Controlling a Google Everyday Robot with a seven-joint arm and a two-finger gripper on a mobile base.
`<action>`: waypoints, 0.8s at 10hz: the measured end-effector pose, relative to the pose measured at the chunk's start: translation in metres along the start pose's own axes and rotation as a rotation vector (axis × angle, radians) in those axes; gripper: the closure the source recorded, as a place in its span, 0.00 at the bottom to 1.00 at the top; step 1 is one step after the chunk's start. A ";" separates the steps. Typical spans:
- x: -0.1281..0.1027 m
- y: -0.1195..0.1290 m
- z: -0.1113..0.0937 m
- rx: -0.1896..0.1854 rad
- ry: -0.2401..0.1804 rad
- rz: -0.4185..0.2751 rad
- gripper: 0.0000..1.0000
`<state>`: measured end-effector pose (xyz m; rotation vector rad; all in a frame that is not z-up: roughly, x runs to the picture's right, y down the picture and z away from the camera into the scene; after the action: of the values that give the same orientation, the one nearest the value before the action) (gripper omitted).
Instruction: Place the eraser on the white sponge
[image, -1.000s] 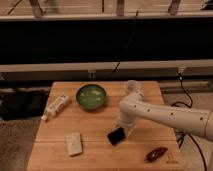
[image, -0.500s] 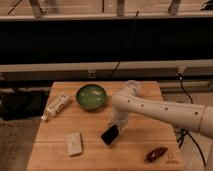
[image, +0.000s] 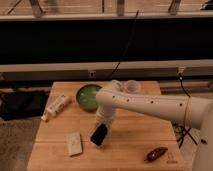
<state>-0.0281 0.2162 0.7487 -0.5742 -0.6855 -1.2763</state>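
The eraser (image: 99, 135) is a small flat black block, tilted and held up off the wooden table (image: 55, 155) under the white arm's end. My gripper (image: 102, 125) is at the end of the white arm, above the table's middle, shut on the eraser. The white sponge (image: 74, 143) is a pale flat pad lying on the table to the left of the eraser, a short gap away.
A green bowl (image: 88, 96) stands at the back of the table, just behind the arm. A white labelled tube (image: 55, 107) lies at the left edge. A dark red-brown elongated object (image: 156, 153) lies at the front right. Cables hang behind.
The arm has swung left across the table, carrying the eraser from right of centre toward the white sponge. The other objects have not moved.
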 end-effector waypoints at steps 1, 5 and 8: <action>-0.007 -0.007 0.002 -0.007 -0.001 -0.029 1.00; -0.034 -0.051 0.012 -0.021 0.005 -0.158 1.00; -0.047 -0.081 0.017 -0.030 0.005 -0.241 1.00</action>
<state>-0.1169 0.2425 0.7267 -0.5233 -0.7489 -1.5134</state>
